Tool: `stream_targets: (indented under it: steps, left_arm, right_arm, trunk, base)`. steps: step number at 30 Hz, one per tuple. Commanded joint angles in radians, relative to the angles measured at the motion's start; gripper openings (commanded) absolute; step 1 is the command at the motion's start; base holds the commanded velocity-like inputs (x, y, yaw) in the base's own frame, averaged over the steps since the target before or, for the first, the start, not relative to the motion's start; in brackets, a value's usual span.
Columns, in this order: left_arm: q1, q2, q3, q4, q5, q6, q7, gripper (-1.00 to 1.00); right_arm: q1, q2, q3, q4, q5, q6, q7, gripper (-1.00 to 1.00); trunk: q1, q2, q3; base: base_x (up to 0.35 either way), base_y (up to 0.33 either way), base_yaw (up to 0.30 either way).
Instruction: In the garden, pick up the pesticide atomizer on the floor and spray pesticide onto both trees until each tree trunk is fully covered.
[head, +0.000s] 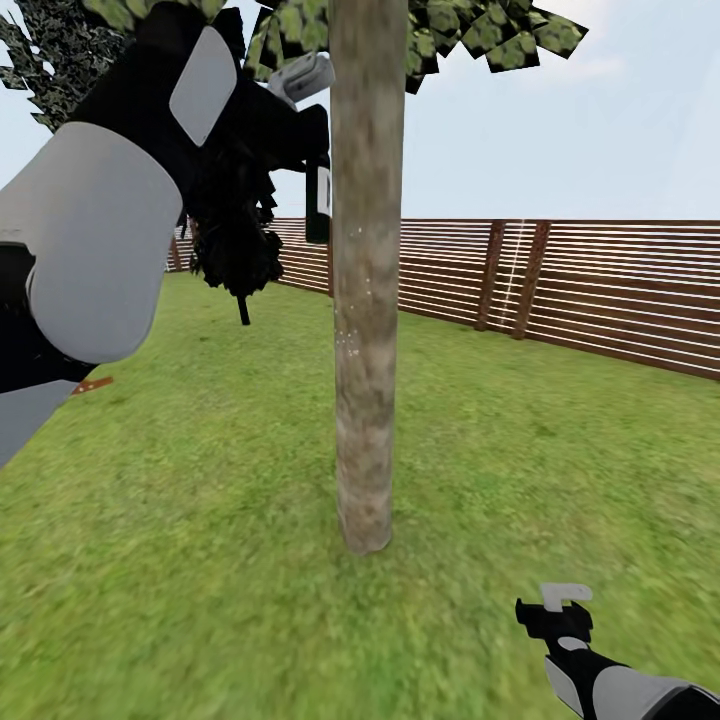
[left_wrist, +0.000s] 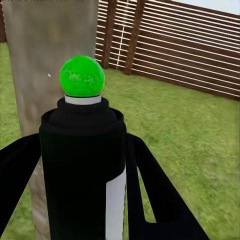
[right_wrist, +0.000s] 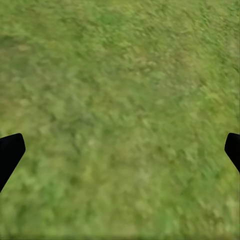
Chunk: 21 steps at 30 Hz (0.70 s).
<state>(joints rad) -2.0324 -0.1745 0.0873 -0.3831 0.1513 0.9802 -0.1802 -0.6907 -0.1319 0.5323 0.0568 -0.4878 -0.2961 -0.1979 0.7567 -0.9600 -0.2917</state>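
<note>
No text, brand, number or sign can be read anywhere; the pesticide atomizer (left_wrist: 82, 165) carries a white label, blank where it shows in the left wrist view; in the head view it perhaps bears a dark mark, too small to make out.

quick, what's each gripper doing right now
Left gripper: shut on the atomizer, raised beside the trunk.
Right gripper: open, empty, over the lawn.
</note>
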Motion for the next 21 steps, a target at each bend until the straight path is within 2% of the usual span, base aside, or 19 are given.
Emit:
stream_targets:
  steps: [1, 12, 14, 18, 19, 21]
  left_arm:
    - [-0.001, 0.0, 0.0, 0.0, 0.001, 0.0, 0.0, -1.0]
    - [-0.002, 0.0, 0.006, 0.003, 0.0, -0.001, 0.0, -1.0]
    - [-0.002, 0.005, 0.01, 0.049, -0.001, -0.007, 0.001, -1.0]
    - [-0.002, 0.022, 0.012, 0.217, -0.001, -0.129, -0.001, -1.0]
    - [-0.002, 0.022, 0.012, 0.251, -0.001, -0.17, -0.002, -1.0]
    - [-0.002, 0.022, 0.012, 0.288, -0.001, -0.209, -0.003, -1.0]
  right_arm:
    - [0.0, 0.0, 0.0, 0.0, 0.0, 0.0, 0.0, 1.0]
    - [0.0, 0.0, 0.0, 0.0, 0.0, 0.0, 0.0, 1.0]
    - [0.0, 0.0, 0.0, 0.0, 0.0, 0.0, 0.0, 1.0]
    - [0.0, 0.0, -0.001, 0.0, 0.0, 0.0, 0.0, 1.0]
    - [0.0, -0.001, -0.001, 0.0, 0.0, 0.0, 0.0, 1.0]
    - [0.0, -0.001, -0.001, 0.0, 0.0, 0.0, 0.0, 1.0]
  trunk:
    - [0.0, 0.0, 0.0]
    - [0.0, 0.0, 0.0]
    - [0.0, 0.0, 0.0]
    - [0.0, 0.0, 0.0]
    - [0.0, 0.0, 0.0]
    - [0.0, 0.0, 0.0]
  base:
    - [0.0, 0.0, 0.0]
    - [0.0, 0.0, 0.0]
    - [0.0, 0.0, 0.0]
    - [0.0, 0.0, 0.0]
    - [0.0, 0.0, 0.0]
    - [0.0, 0.0, 0.0]
